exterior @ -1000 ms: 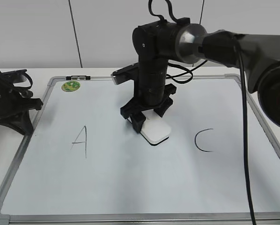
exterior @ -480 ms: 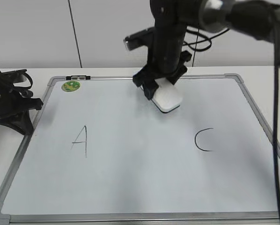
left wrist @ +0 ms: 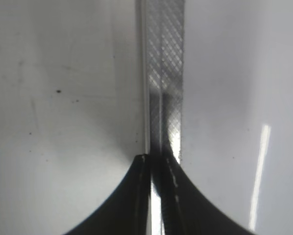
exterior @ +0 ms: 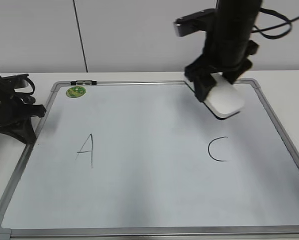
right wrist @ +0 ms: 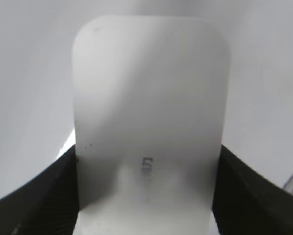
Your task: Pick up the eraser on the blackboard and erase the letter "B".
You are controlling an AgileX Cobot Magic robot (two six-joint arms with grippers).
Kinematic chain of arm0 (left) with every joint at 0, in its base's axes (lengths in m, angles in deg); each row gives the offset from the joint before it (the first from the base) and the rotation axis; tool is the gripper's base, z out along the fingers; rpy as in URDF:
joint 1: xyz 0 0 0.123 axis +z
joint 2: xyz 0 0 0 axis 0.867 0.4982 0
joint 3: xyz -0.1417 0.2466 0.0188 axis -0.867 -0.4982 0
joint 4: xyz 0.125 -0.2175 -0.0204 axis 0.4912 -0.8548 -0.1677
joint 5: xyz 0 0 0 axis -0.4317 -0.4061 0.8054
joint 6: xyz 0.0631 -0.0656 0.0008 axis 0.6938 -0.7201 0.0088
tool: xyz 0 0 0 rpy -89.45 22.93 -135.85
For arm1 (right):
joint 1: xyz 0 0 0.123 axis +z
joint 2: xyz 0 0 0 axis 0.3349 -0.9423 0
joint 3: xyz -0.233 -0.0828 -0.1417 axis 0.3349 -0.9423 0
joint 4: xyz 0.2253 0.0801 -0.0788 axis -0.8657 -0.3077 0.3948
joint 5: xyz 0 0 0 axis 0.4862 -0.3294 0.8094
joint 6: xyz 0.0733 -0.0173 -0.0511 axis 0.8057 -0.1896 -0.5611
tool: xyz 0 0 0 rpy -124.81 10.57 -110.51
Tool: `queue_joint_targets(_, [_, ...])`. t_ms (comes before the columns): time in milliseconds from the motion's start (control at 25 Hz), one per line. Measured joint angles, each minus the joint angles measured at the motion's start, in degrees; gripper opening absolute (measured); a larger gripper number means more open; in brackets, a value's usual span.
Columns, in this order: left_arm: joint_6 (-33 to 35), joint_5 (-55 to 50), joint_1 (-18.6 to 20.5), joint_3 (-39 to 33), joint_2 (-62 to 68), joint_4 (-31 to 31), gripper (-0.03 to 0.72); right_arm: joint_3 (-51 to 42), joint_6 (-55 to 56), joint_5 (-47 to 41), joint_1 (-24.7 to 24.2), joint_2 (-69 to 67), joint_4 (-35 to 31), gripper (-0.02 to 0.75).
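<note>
The eraser (exterior: 224, 100) had moved from above the board's upper middle to its upper right, lifted clear above the C (exterior: 218, 149), clamped between the right gripper's (exterior: 215, 95) jaws. No B showed on the board (exterior: 154, 195); the A (exterior: 86, 150) remained. The left gripper (left wrist: 156, 164), jaws together, stayed over the left frame.

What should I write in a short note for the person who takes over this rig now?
Right gripper: shut on the eraser, held in the air above the upper right part of the whiteboard.
Left gripper: idle at the board's left frame; its fingers look closed and hold nothing.
Done: no "B" is visible; only "A" and "C" remain, with bare board between them.
Left: put the eraser down.
</note>
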Motion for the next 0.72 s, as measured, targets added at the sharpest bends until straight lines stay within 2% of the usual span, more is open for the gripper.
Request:
queue_joint_targets(120, [0.00, 0.00, 0.00, 0.00, 0.00, 0.00, 0.027, -8.12, 0.14, 0.00, -5.80, 4.50, -1.85, 0.530])
queue_joint_targets(160, [0.00, 0.00, 0.00, 0.00, 0.00, 0.00, 0.027, -8.55, 0.24, 0.00, -6.13, 4.74, -1.96, 0.530])
queue_joint_targets(240, [0.00, 0.00, 0.00, 0.00, 0.00, 0.00, 0.027, -15.67, 0.48, 1.54, -11.62, 8.18, -2.61, 0.530])
queue_joint_targets(440, [0.00, -0.11, 0.00, 0.00, 0.00, 0.00, 0.027, -24.47, 0.70, 7.94, -19.99, 9.70, -5.33, 0.530])
queue_joint_targets(720, [0.00, -0.11, 0.00, 0.00, 0.00, 0.00, 0.027, -26.33, 0.69, 12.98, -26.49, 9.70, -6.88, 0.530])
